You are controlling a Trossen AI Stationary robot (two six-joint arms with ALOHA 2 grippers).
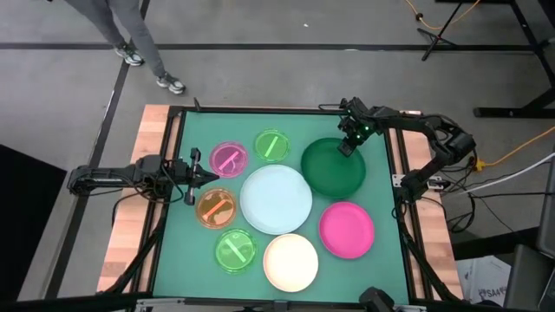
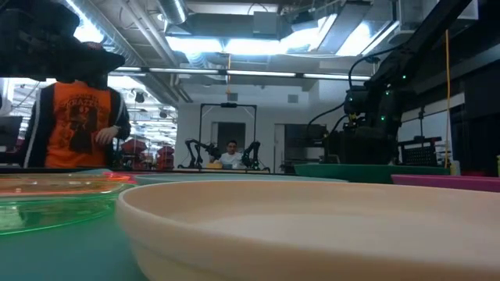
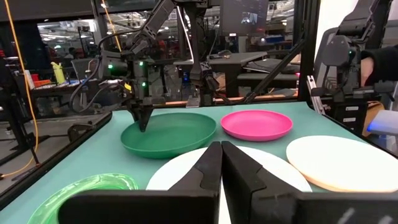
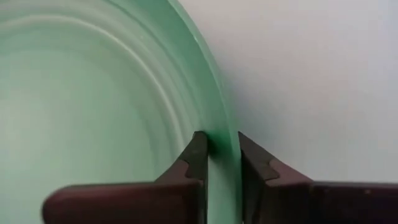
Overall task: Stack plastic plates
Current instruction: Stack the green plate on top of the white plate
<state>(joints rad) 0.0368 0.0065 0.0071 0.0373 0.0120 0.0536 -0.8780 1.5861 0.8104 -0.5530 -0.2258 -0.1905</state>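
Right gripper [image 1: 347, 146] down at far rim of dark green plate [image 1: 333, 166], on the table's right half, fingers [image 4: 196, 152] narrowed astride the rim: one inside the dish, one outside, rim sitting in the slim gap between them. Green plate just beside pale blue-white plate [image 1: 276, 198] at centre, hot pink plate [image 1: 347, 230] near it toward the front, cream plate [image 1: 290, 262] at front edge. Left gripper [image 1: 201, 176] at left side, fingers closed together on nothing, between translucent pink plate [image 1: 228, 159] and orange plate [image 1: 216, 208]; two lime green plates [image 1: 271, 145] [image 1: 235, 250] apart, one at back, one at front.
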